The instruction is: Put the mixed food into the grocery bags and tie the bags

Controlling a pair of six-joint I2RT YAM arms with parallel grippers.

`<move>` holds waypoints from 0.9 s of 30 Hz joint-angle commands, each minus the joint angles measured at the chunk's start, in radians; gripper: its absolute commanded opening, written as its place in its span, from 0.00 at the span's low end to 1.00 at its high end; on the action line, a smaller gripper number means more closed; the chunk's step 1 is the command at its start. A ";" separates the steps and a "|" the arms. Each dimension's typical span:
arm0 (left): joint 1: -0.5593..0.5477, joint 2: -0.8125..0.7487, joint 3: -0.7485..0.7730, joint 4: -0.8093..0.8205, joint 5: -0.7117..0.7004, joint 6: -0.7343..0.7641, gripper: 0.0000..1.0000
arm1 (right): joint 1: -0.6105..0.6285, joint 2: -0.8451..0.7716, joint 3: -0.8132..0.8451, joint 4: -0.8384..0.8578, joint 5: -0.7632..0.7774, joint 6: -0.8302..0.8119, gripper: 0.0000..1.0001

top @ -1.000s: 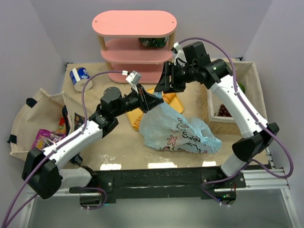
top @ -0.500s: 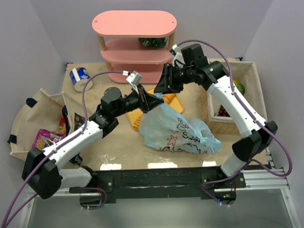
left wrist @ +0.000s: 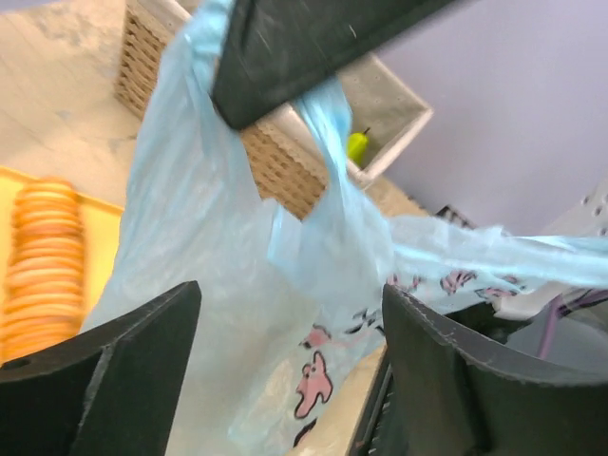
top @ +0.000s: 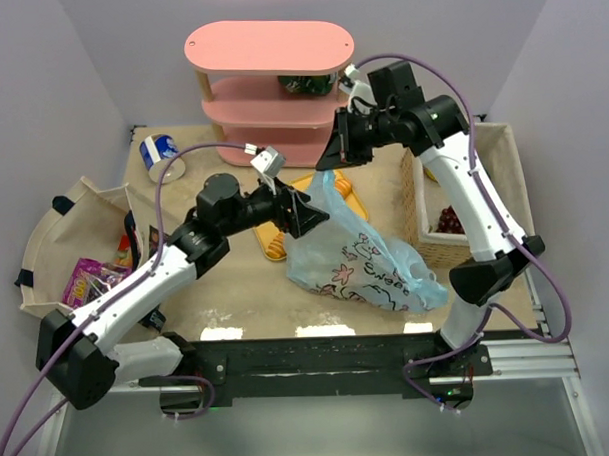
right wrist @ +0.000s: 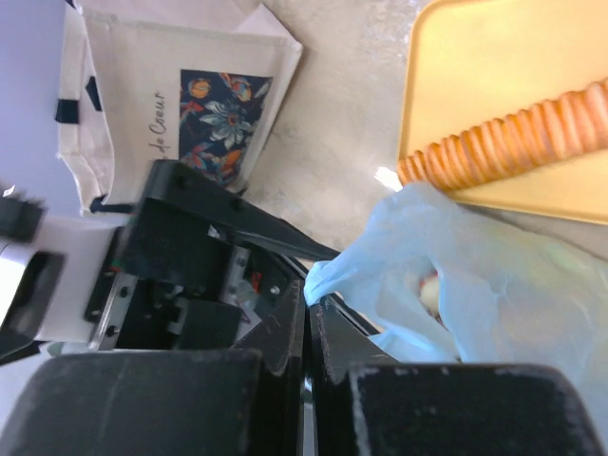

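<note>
A light-blue grocery bag (top: 358, 258) with cartoon prints lies mid-table, its top pulled up. My right gripper (top: 333, 161) is shut on the bag's handle (right wrist: 328, 275) and holds it above the table. My left gripper (top: 310, 218) stands open beside the raised plastic, and the bag (left wrist: 237, 285) fills the gap between its fingers (left wrist: 123, 370) without being pinched. Something pale shows through the bag (right wrist: 429, 290). Purple and red snack packets (top: 84, 279) lie in the cloth tote at left. Dark fruit (top: 449, 220) sits in the wicker basket.
A pink shelf (top: 268, 49) stands at the back. A blue-and-white can (top: 160, 150) lies at back left. A cloth tote (top: 79, 211) sits at left, a wicker basket (top: 455, 248) at right. The sliced loaf (right wrist: 513, 133) rests on a yellow tray (right wrist: 494, 47) behind the bag.
My right gripper has shut on the bag's handle and drawn it up and back. My left gripper has opened and let go of the plastic. The bag now stands taller.
</note>
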 commanded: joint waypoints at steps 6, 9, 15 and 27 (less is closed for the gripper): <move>0.069 -0.085 0.082 -0.073 0.059 0.275 0.91 | -0.042 0.046 0.145 -0.268 -0.125 -0.192 0.00; 0.080 -0.028 0.088 0.059 0.158 0.259 0.92 | -0.044 0.046 0.139 -0.287 -0.158 -0.253 0.00; 0.085 0.104 0.131 0.285 0.340 0.178 0.93 | -0.050 0.031 0.105 -0.241 -0.247 -0.273 0.00; 0.103 0.204 0.145 0.541 0.581 0.006 0.93 | -0.060 0.032 0.091 -0.222 -0.265 -0.279 0.00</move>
